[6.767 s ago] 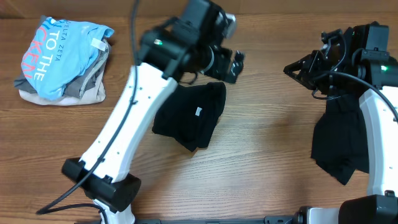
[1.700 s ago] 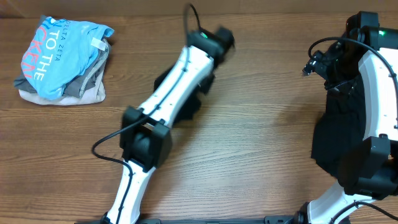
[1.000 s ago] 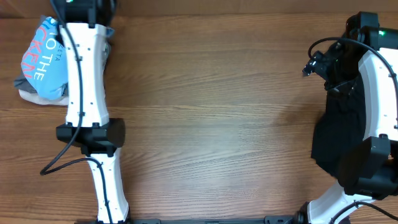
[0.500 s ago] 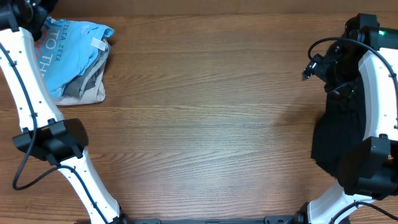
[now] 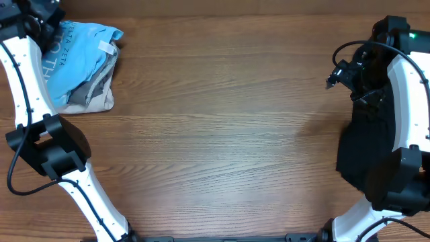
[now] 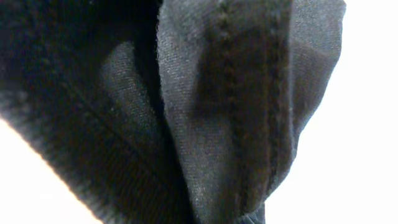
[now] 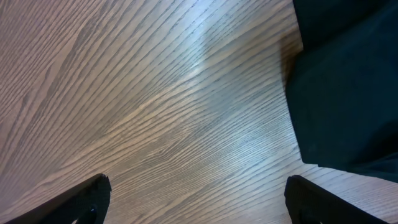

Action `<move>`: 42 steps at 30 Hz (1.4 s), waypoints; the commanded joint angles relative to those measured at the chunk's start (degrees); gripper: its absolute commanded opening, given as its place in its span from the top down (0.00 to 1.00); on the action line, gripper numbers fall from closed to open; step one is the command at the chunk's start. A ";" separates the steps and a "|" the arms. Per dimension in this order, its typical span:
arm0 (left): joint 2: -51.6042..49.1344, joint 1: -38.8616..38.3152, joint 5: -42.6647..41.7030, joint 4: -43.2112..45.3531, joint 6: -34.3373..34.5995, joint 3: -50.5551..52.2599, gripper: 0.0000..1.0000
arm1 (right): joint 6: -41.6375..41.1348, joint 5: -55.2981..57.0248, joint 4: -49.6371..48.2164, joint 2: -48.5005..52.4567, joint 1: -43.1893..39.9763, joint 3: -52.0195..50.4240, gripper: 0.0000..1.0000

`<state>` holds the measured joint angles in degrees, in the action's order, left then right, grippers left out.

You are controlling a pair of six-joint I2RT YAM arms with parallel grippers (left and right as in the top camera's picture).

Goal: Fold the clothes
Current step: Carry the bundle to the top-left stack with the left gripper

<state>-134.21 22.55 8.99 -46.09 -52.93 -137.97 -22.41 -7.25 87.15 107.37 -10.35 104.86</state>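
The clothes lie in two places. A folded pile sits at the back left, with a light-blue lettered tee point(image 5: 75, 50) on top of grey and beige garments point(image 5: 93, 95). My left gripper point(image 5: 41, 15) is at the back left corner beside that pile. It is shut on a black shirt point(image 6: 205, 112), whose fabric fills the left wrist view and hides the fingers. Another black garment point(image 5: 366, 154) lies at the right edge, partly under my right arm. My right gripper point(image 7: 200, 200) hovers open over bare wood, and the black garment point(image 7: 348, 81) lies just to its right.
The wooden table point(image 5: 228, 134) spans the view. My left arm's white links point(image 5: 23, 74) run along the left edge past the pile. My right arm point(image 5: 403, 87) and its cable stand over the right-hand black garment.
My left arm has swung from the table's middle across to the far back left corner, taking the black shirt with it. The right arm has moved lower and opened.
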 commanded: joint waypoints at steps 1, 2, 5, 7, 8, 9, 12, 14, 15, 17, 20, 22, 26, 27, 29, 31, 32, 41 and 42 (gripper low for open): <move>0.46 -0.09 2.75 0.24 2.34 1.03 0.96 | 0.35 0.13 -0.33 -0.63 0.11 1.25 0.07; 0.48 -0.35 1.57 -1.03 3.74 1.03 0.96 | 0.35 0.13 -0.39 -0.63 0.11 1.25 0.07; 0.44 -0.98 -5.92 -7.13 7.69 1.05 0.96 | 0.35 0.13 -0.42 -0.63 0.11 1.25 0.07; 0.44 -1.20 -10.64 -9.68 10.58 1.86 0.89 | 0.35 0.13 -0.44 -0.63 0.11 1.25 0.07; 0.44 -1.42 -14.58 -10.78 13.64 2.56 0.82 | 0.35 0.13 -0.48 -0.63 0.11 1.25 0.07; 0.44 -1.62 -16.92 -10.93 15.04 3.28 0.78 | 0.35 0.13 -0.48 -0.63 0.11 1.25 0.07; 0.44 -2.84 -28.11 -10.91 19.43 6.49 0.41 | 0.35 0.13 -0.52 -0.63 0.11 1.25 0.07; 0.44 -3.98 -35.21 -10.93 20.74 8.26 0.18 | 0.33 0.11 -0.52 -0.63 0.11 1.25 0.07; 0.44 -4.83 -39.19 -10.95 21.66 9.22 0.06 | 0.33 0.11 -0.66 -0.63 0.11 1.25 0.07; 0.44 -6.10 -42.42 -11.06 23.12 10.23 0.00 | 0.11 0.04 -0.94 -0.63 0.11 1.25 0.07; 0.44 -8.24 -43.15 -11.69 24.68 10.51 0.00 | 0.13 -0.52 -1.33 -0.63 0.13 1.25 0.07; 0.87 -9.29 -43.56 -11.80 24.70 8.68 0.00 | 0.13 -0.50 -1.42 -0.63 0.15 1.25 0.06; 2.84 -9.70 -38.97 -13.20 29.77 0.68 0.00 | 0.15 -0.50 -1.55 -0.63 0.15 1.25 0.06; 3.37 -9.51 -36.76 -13.22 31.36 -0.66 0.00 | 0.15 -0.50 -1.55 -0.63 0.15 1.25 0.06; 4.39 -8.96 -30.18 -13.22 34.42 -3.52 0.00 | 0.17 -0.44 -1.60 -0.63 0.15 1.25 0.06; 4.63 -8.61 -24.52 -13.16 35.58 -5.05 0.00 | 0.22 -0.24 -1.73 -0.63 0.15 1.25 0.06; 4.63 -8.39 -19.56 -12.72 37.38 -5.42 0.00 | 0.37 -0.26 -1.92 -0.63 0.15 1.25 0.06; 4.22 -1.16 -8.79 -4.46 48.43 1.81 0.00 | 0.37 -0.31 -2.16 -0.63 0.15 1.25 0.05; 4.22 -0.48 -9.90 -2.99 48.43 3.08 0.00 | 0.37 -0.31 -2.16 -0.63 0.15 1.25 0.05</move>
<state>-130.72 18.28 -2.02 -52.10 -9.76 -138.89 -22.44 -7.27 85.10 107.37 -10.35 104.86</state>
